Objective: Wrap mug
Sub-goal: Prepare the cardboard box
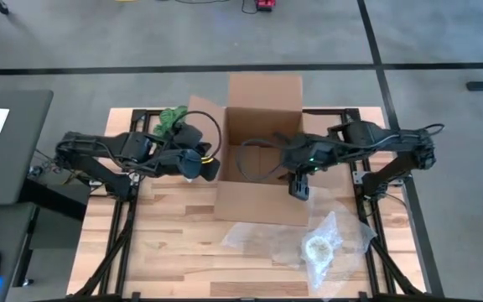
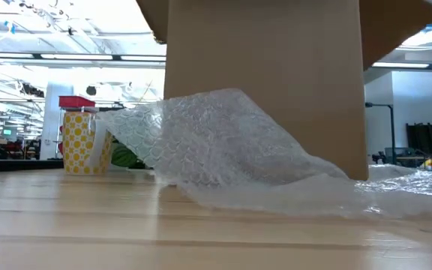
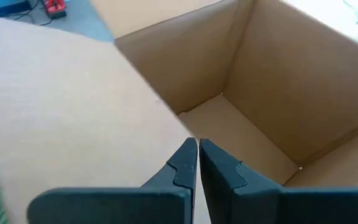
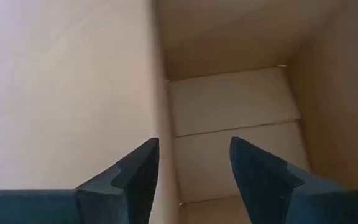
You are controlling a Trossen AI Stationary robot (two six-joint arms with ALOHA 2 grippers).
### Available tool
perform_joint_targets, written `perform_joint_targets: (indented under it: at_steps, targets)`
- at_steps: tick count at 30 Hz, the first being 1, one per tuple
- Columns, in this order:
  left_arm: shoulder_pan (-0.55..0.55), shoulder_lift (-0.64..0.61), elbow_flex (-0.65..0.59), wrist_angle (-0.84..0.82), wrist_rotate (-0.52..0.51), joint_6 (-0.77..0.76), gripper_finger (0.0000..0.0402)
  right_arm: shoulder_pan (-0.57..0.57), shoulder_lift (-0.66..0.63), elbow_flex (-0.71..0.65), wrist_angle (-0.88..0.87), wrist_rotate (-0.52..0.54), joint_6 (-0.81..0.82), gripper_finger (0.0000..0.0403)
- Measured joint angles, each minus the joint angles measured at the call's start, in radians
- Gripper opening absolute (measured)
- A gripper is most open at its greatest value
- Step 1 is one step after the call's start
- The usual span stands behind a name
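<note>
While both arms reach inward over the wooden table [image 1: 174, 243], an open cardboard box [image 1: 262, 113] stands at its middle with all four flaps spread. Seen from above, the left gripper [image 1: 193, 164] sits at the box's left flap, beside the left wall; its wrist view shows the two dark fingers [image 3: 182, 165] pressed nearly together with only a thin slit between them, holding nothing, and looking down past the flap into the bare box floor. The right gripper [image 1: 298, 186] hangs over the box's near right corner; in its own view the fingers [image 4: 138, 174] stand clearly apart, empty, straddling the top edge of a box wall, with the seamed floor of the box beyond. On the near right part of the table, in front of the box and apart from both grippers, lies a crumpled sheet of bubble wrap [image 1: 309, 239]. From table height the wrap [image 2: 223, 146] billows in front of the box [image 2: 265, 75], and the yellow-dotted mug [image 2: 81, 142] stands upright just beside its edge. A green object [image 1: 172, 120] lies at the far left of the table, behind the left arm.
</note>
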Motion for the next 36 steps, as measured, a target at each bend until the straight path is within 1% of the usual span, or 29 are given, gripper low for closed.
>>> perform_joint_targets:
  at_steps: [4,6,9,11,15,17,20,22,24,26,28,31,36]
  targets:
    - [0.000,-0.008,0.000,-0.080,-0.010,-0.067,0.0000,-0.003,-0.069,0.000,-0.091,0.132,0.126,0.0169]
    - [0.000,-0.007,0.000,-0.130,-0.010,-0.101,0.0000,-0.003,-0.107,0.000,-0.174,0.173,0.201,0.0160]
    - [0.000,-0.005,0.000,-0.185,-0.010,-0.142,0.0000,-0.008,-0.155,0.001,-0.301,0.187,0.329,0.0146]
    - [0.000,-0.001,0.000,-0.202,-0.010,-0.151,0.0000,-0.009,-0.187,-0.029,-0.305,0.187,0.395,0.0138]
    - [0.000,0.010,-0.012,-0.206,-0.008,-0.137,0.0000,-0.005,-0.254,-0.155,-0.308,0.186,0.510,0.0124]
    - [0.000,0.012,-0.042,-0.198,0.004,-0.136,0.0000,0.001,-0.280,-0.248,-0.301,0.180,0.551,0.0120]
    - [-0.006,0.012,-0.114,-0.132,0.026,-0.134,0.0000,0.007,-0.306,-0.388,-0.196,0.147,0.560,0.0118]
    - [-0.014,0.012,-0.169,-0.055,0.031,-0.118,0.0000,0.005,-0.311,-0.466,-0.134,0.140,0.561,0.0118]
    - [-0.019,0.012,-0.220,0.029,0.031,-0.070,0.0000,0.001,-0.308,-0.523,-0.073,0.148,0.555,0.0118]
    - [-0.019,0.013,-0.258,0.088,0.039,-0.038,0.0000,-0.010,-0.299,-0.549,-0.044,0.170,0.544,0.0118]
    - [-0.011,0.013,-0.271,0.107,0.045,-0.030,0.0000,-0.026,-0.290,-0.544,-0.043,0.187,0.533,0.0118]
    - [-0.010,0.004,-0.262,0.077,0.043,-0.033,0.0000,-0.042,-0.294,-0.507,-0.063,0.192,0.523,0.0118]
    - [-0.011,-0.040,-0.245,0.071,0.036,-0.033,0.0000,-0.022,-0.330,-0.419,-0.071,0.199,0.528,0.0118]
